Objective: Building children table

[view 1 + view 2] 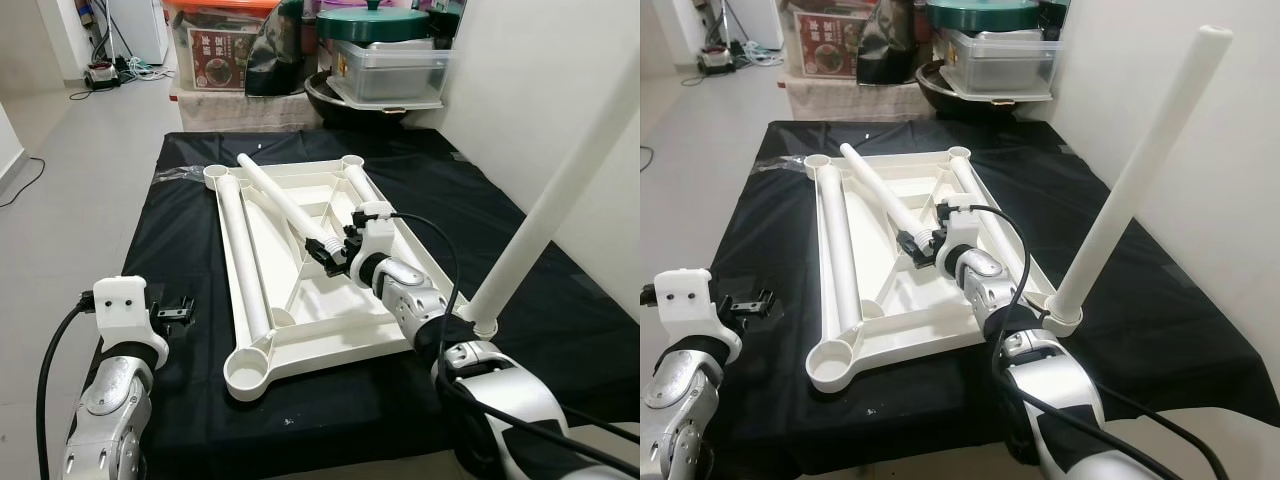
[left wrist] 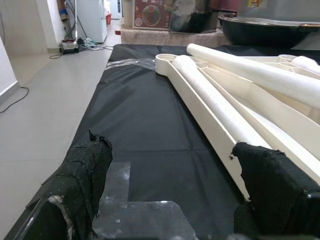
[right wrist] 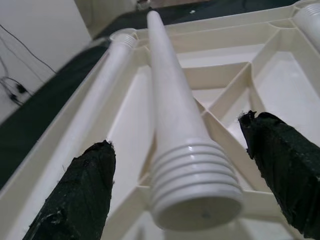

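Tabletop (image 1: 300, 290) lay upside down on black-covered surface (image 1: 180, 250) — one leg (image 1: 1140, 170) screwed in upright at near right corner, three to go. Right pincer (image 1: 328, 252) open round loose leg's (image 1: 285, 203) threaded end; left pincer (image 1: 172, 313) open, idle.

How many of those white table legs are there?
4: one upright screwed into the near right corner, one along the tabletop's left side, one diagonal at the right gripper, one along the right side.
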Motion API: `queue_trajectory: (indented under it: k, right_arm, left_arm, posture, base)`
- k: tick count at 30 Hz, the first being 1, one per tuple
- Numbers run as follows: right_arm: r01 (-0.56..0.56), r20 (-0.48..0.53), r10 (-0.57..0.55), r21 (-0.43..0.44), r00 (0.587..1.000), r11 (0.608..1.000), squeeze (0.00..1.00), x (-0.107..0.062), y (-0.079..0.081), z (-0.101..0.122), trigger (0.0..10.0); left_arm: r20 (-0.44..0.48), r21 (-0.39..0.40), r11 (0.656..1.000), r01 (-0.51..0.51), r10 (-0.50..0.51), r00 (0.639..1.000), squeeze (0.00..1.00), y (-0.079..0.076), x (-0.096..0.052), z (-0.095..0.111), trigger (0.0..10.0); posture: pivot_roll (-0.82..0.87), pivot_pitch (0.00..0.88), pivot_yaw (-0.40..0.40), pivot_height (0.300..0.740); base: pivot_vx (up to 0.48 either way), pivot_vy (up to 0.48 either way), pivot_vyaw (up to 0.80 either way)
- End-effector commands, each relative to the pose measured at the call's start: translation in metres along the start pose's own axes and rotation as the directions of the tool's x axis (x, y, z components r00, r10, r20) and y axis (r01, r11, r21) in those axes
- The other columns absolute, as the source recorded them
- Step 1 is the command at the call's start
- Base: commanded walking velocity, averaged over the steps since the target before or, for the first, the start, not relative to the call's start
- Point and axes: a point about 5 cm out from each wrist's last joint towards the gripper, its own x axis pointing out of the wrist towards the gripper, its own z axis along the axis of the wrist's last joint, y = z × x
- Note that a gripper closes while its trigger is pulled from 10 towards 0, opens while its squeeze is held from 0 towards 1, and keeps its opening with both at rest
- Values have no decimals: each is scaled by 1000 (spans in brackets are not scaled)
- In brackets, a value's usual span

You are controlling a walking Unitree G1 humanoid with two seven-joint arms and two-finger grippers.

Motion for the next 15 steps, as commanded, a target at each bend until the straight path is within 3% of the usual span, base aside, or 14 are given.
queue_trajectory:
  k: [1,15]
  right_arm:
    - [18,-19,-19,-24,1000,1000,0,0,-1,-3,10000]
    - [-29,-67,27,-26,997,999,0,3,16,-15,10000]
  left_arm:
    - [-6,3,1000,-3,3,1000,0,1,-2,-1,10000]
    - [-12,10,1000,-18,18,1000,0,5,-7,-2,10000]
  posture:
    - [153,0,-114,740]
    - [173,0,-132,740]
  base:
    - [0,0,0]
    - [0,0,0]
